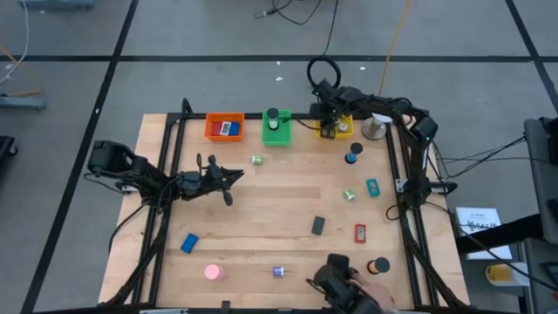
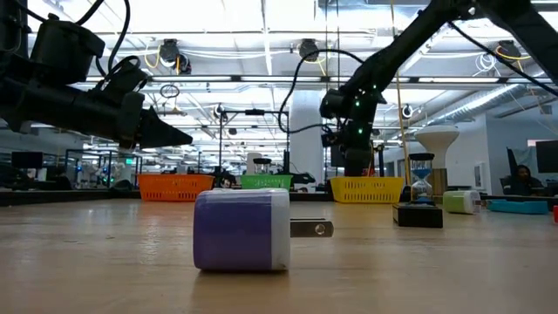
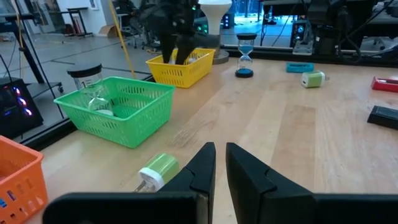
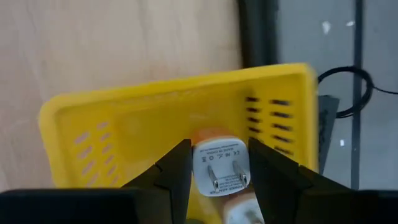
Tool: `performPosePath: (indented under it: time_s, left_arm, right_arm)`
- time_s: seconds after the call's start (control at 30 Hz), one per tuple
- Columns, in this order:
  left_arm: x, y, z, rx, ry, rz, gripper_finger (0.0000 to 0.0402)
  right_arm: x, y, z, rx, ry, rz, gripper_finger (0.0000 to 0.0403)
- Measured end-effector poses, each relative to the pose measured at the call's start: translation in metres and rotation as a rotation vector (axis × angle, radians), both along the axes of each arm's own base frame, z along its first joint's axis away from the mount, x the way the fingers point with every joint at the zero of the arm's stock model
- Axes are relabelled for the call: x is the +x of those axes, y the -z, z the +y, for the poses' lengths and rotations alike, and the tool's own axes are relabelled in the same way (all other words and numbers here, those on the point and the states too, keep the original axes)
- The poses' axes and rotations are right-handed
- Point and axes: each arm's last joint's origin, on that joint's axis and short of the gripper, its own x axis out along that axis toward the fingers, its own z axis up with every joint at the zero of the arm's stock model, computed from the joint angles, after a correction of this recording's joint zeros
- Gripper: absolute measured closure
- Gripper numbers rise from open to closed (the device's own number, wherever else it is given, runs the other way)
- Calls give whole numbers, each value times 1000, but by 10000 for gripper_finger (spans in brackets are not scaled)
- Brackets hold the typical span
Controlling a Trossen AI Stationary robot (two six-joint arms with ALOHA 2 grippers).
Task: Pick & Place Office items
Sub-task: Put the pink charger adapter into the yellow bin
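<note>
My right gripper [image 4: 219, 152] hangs over the yellow bin [image 1: 342, 128] at the table's far right, shut on a small orange charger plug with a white face [image 4: 219, 163]. My left gripper [image 3: 220, 163] waits shut and level over the table's left middle [image 1: 228, 179], touching nothing. Office items lie scattered on the wood: a purple plug [image 2: 241, 228], a green plug [image 3: 158, 169], a blue block [image 1: 189, 242], a pink round piece [image 1: 214, 272], a black block [image 1: 318, 226] and a red piece [image 1: 360, 233]. My right gripper pinches the orange plug by its two opposite sides [image 4: 198, 163] between its two fingers. The fingers come from above, slanting down. The plug's white face and its two prongs point back toward the wrist. It hangs clear above the inside of the yellow bin [image 4: 124, 134].
An orange bin [image 1: 225, 127] and a green bin [image 1: 276, 127] stand in the far row left of the yellow one. A white-domed stand [image 1: 377, 127] and an hourglass [image 1: 352, 157] are to the right. A person's hand [image 1: 375, 292] shows at the near edge.
</note>
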Motion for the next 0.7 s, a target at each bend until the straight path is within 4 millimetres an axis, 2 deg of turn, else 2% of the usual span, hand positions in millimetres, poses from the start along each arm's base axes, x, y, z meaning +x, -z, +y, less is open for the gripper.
performPosePath:
  time_s: [0.27,0.7]
  left_arm:
    - [0,0,0,2,0,1,366]
    - [0,0,0,1,0,1,366]
  right_arm:
    - [0,2,-6,-60,-14,15,270]
    - [-4,2,-8,-55,-5,41,266]
